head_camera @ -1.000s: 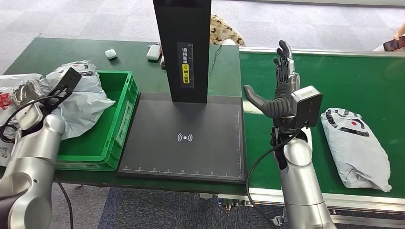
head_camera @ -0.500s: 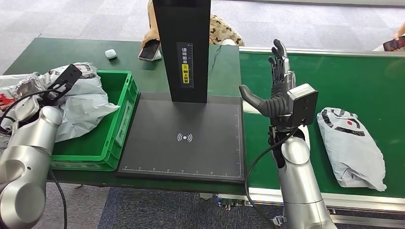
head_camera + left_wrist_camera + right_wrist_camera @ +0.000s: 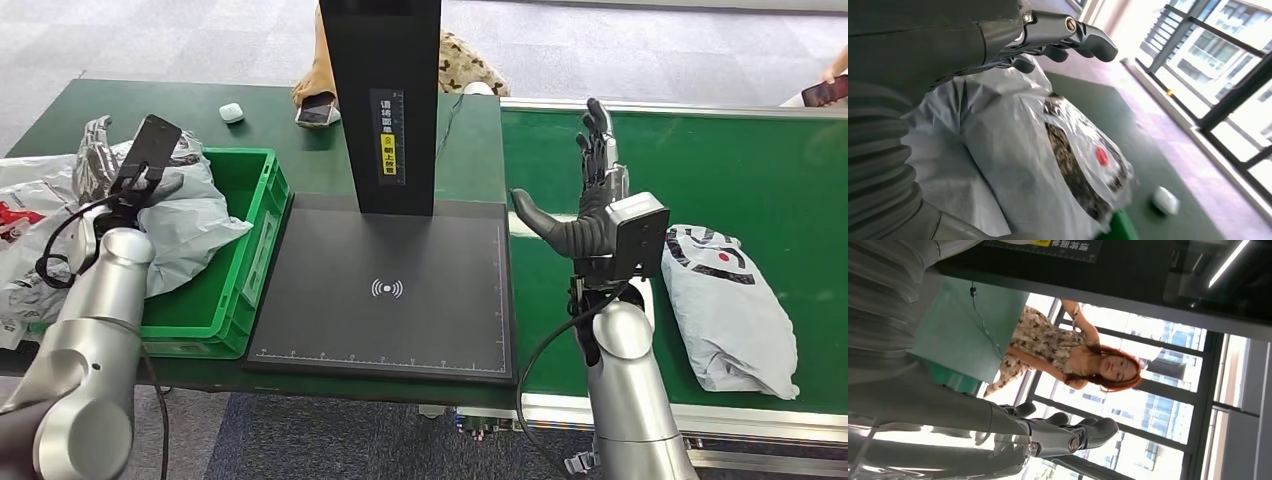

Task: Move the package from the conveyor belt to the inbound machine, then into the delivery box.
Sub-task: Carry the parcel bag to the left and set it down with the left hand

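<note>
- Step in hand, as I judge it: the start of a fresh cycle. A grey package (image 3: 735,312) lies on the green conveyor belt (image 3: 700,160) at about 3 o'clock in the head view, not yet picked up.
- The right robot hand (image 3: 585,200) stands raised over the belt's near-left part, just left of the package and not touching it; fingers straight and apart, thumb out to the side, nothing in it.
- The next move calls for this hand to swing right and down onto the soft bag, grip it without letting the slack film slip, then carry it left to the black scanning pad (image 3: 385,290) at 6 o'clock.
- The left robot hand (image 3: 140,165) hovers at 9 o'clock above bagged packages; in the left wrist view its fingers (image 3: 1068,35) reach over a grey bag (image 3: 1048,150) without closing on it, so it reads as spread and empty.
- The green box (image 3: 225,250), left of the pad on the desk, has a grey bag draped over its left rim; the rest of its floor shows bare.
</note>
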You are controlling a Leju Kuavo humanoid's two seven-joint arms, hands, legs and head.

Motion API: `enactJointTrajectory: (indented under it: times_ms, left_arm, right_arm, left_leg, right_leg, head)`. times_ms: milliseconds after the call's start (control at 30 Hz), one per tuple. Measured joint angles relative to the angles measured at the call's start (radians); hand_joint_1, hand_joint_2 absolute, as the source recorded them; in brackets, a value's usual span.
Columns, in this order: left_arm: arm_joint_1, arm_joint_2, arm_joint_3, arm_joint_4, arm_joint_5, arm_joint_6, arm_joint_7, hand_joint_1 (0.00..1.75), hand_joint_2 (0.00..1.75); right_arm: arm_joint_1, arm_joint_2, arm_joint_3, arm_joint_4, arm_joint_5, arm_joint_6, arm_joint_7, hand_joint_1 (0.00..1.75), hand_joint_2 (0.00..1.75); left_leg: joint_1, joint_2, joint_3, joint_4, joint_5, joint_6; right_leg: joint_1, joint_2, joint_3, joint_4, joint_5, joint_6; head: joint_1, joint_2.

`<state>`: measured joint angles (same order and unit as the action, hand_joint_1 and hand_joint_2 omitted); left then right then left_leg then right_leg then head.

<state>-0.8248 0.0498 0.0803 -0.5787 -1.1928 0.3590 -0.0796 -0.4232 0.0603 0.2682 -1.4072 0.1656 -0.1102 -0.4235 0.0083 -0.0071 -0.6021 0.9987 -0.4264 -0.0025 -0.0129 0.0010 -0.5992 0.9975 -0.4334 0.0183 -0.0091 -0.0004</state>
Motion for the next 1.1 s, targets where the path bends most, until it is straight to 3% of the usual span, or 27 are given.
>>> enactJointTrajectory:
  times_ms: [67,300,533,667,733,900,1100]
  left_arm:
    - [0.071,-0.025,-0.012,-0.109,0.118,-0.014,-0.041,0.0,0.0]
    - [0.338,-0.087,-0.106,-0.498,0.447,-0.101,-0.165,0.0,0.0]
    - [0.485,-0.129,-0.188,-0.734,0.735,-0.201,-0.335,0.0,0.0]
    - [0.528,-0.142,-0.217,-0.808,0.8,-0.223,-0.369,0.0,1.75]
    - [0.539,-0.145,-0.226,-0.828,0.838,-0.254,-0.378,0.0,1.75]
    - [0.574,-0.172,-0.278,-0.847,1.107,-0.473,-0.4,0.0,1.75]
    - [0.602,-0.207,-0.329,-0.783,1.291,-0.512,-0.348,0.0,1.75]
  right_arm:
    - [0.017,0.0,-0.013,-0.012,0.01,0.0,-0.003,0.0,1.75]
    - [0.05,0.0,-0.045,-0.032,0.027,0.0,-0.016,0.0,1.75]
    - [0.049,-0.002,-0.048,-0.032,0.026,0.011,-0.017,0.0,1.75]
    - [0.048,-0.004,-0.047,-0.032,0.022,0.019,-0.017,0.0,1.75]
    - [0.047,-0.004,-0.047,-0.032,0.02,0.024,-0.017,0.0,1.75]
    - [0.036,-0.003,-0.016,-0.005,0.01,0.087,0.023,0.0,1.75]
    - [0.071,0.026,0.018,0.072,-0.062,0.093,0.134,0.0,1.75]
  left_leg:
    - [0.0,0.0,0.0,0.0,-0.001,0.0]
    - [0.0,0.001,0.0,0.0,-0.002,0.0]
    - [0.0,0.001,0.0,0.0,-0.002,0.001]
    - [0.0,0.0,0.0,0.0,-0.002,0.001]
    - [0.0,0.0,0.0,0.0,-0.002,0.001]
    - [0.0,0.0,0.0,0.0,-0.003,0.001]
    - [0.0,0.0,0.0,0.0,-0.003,0.001]
  right_leg:
    - [0.0,0.001,0.0,0.0,0.0,0.0]
    - [0.0,0.001,0.0,-0.001,-0.001,0.001]
    - [0.0,0.0,0.0,-0.001,-0.001,0.001]
    - [0.0,0.0,0.0,-0.001,-0.001,0.001]
    - [0.0,0.0,0.0,-0.001,-0.001,0.001]
    - [0.0,0.0,0.0,-0.001,-0.001,0.001]
    - [0.0,0.0,0.0,-0.001,-0.002,0.001]
  head:
    - [0.0,0.0]
    - [0.0,0.0]
    - [0.0,0.0]
    - [0.0,0.0]
    - [0.0,0.0]
    - [0.0,0.0]
    - [0.0,0.0]
